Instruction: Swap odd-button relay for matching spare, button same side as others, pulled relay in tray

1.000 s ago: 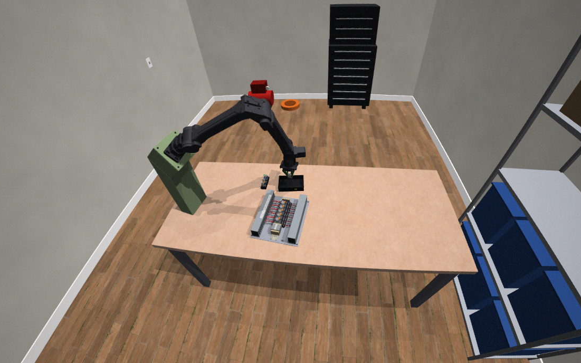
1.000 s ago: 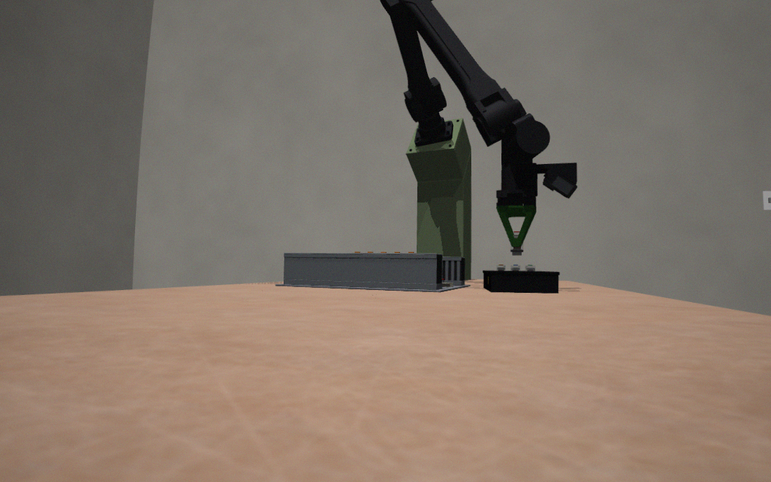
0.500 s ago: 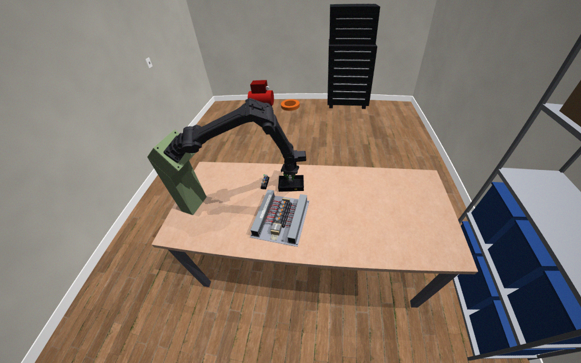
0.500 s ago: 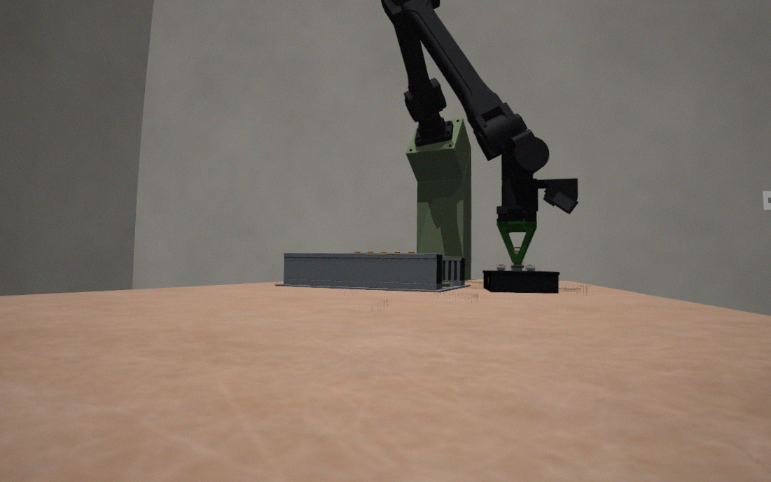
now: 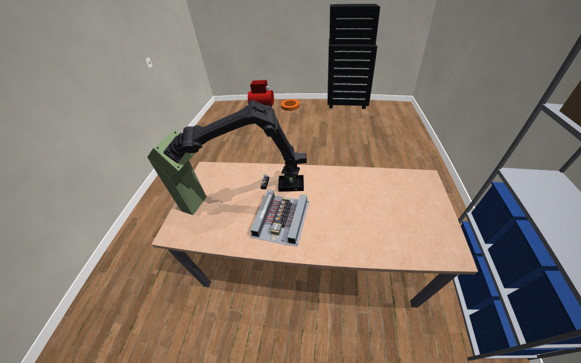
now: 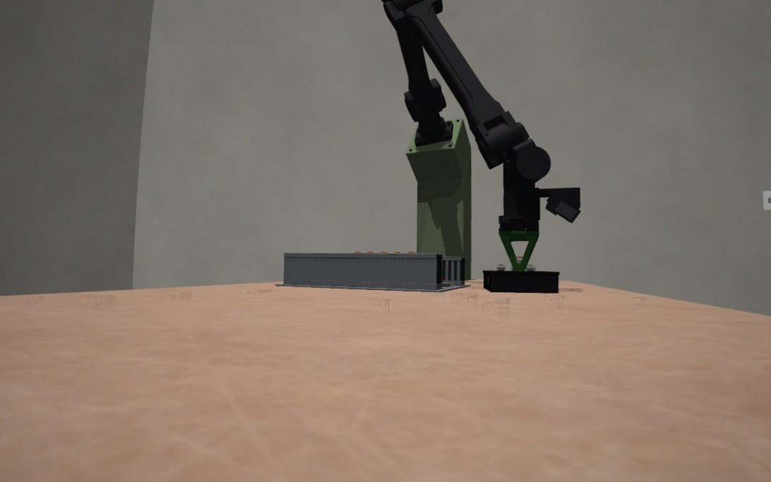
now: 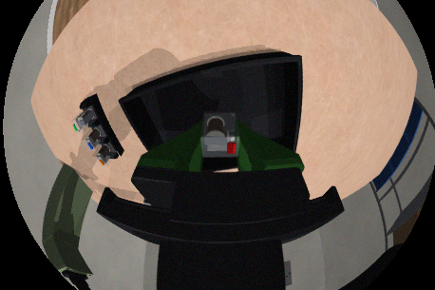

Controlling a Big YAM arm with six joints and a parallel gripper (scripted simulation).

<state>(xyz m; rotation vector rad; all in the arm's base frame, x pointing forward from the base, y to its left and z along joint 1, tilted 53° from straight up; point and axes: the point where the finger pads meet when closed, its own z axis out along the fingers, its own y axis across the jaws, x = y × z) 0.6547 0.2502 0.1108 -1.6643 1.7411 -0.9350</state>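
The claw is closed on a small grey relay with a red button on its top. The claw's green fingers point straight down into the black tray. The relay is down inside the tray, low between its walls. Whether it touches the tray's floor cannot be told.

The tray sits near the far edge of the worktop, a bit left of the middle. Just left of the tray is a small black holder with the spare relays. In the wrist view their buttons look green, blue and orange. Just in front of the tray, toward the middle of the worktop, lies the grey box of sockets. A row of relays with orange buttons runs down its middle, with red wires beside them.

The black arm starts on a tall green stand at the middle of the worktop's left edge. It goes up and back, bends at a high elbow, then comes down steeply to the tray. The last part of the arm stands straight up and down over the tray. A small black camera block sticks out from the wrist.

The worktop is a light brown board on dark legs. The floor is brown wood and the walls are grey. A tall black drawer cabinet stands at the back wall. A red machine and an orange ring are on the floor near it. A shelf rack with blue bins stands on the right.
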